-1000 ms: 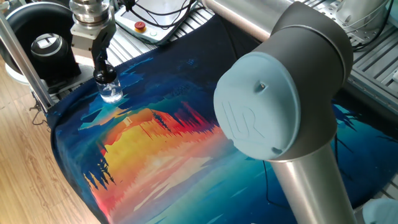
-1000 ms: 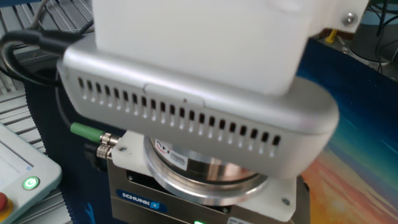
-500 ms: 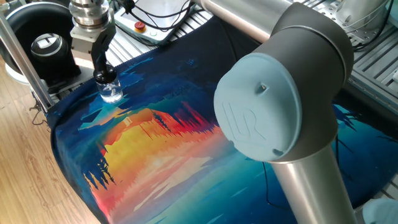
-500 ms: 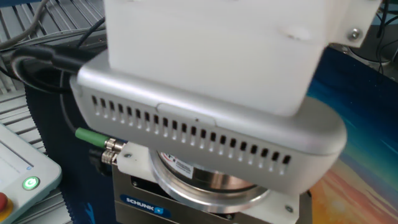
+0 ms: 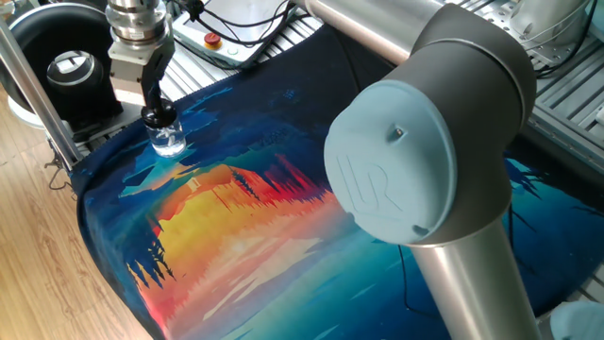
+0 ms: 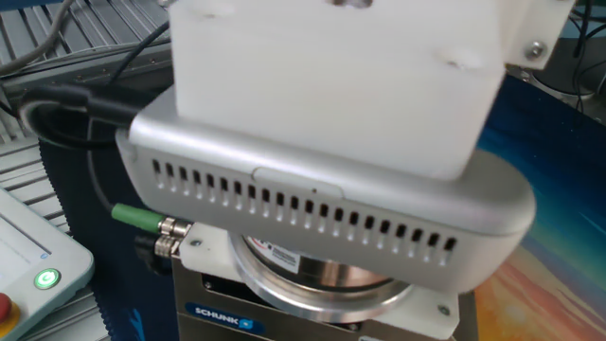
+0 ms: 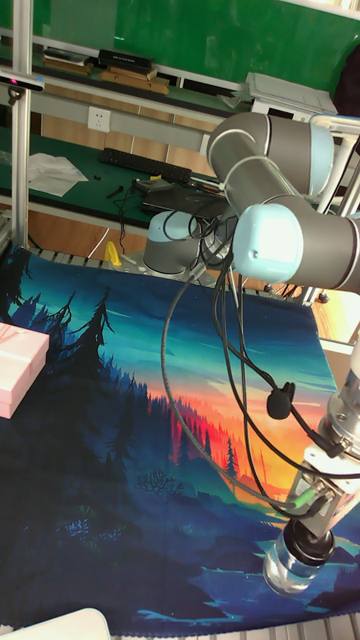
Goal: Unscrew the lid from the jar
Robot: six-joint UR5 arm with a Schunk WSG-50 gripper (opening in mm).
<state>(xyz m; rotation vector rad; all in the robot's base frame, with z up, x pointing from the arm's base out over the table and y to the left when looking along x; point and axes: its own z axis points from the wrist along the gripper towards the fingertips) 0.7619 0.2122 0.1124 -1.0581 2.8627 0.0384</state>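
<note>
- Claw is coming straight down onto the lid, narrowed in with its fingers pinching the little black cap from both sides, so it's holding the lid and nothing else.
- Jar sits upright on the painted sunset cloth near the tabletop's edge, in the dark blue part, well apart from the pink box over on the far side.
- From the tall fixed view the jar is down in the bottom corner with the claw right on top of it. The lid itself is mostly hidden by the fingers there, so I can't really tell if any gap has opened at the neck.
- The other fixed view is basically useless, just the arm's grey vented housing filling the shot.
- Step in hand looks like the twisting itself. Nothing is holding the glass down, so I'd guess the risk is the whole jar spinning on the cloth along with the cap.
- To do it well: keep the wrist axis dead centre over the neck, grip firm but only on the cap, turn slowly, and ease upward as the thread lets go rather than yanking.
</note>
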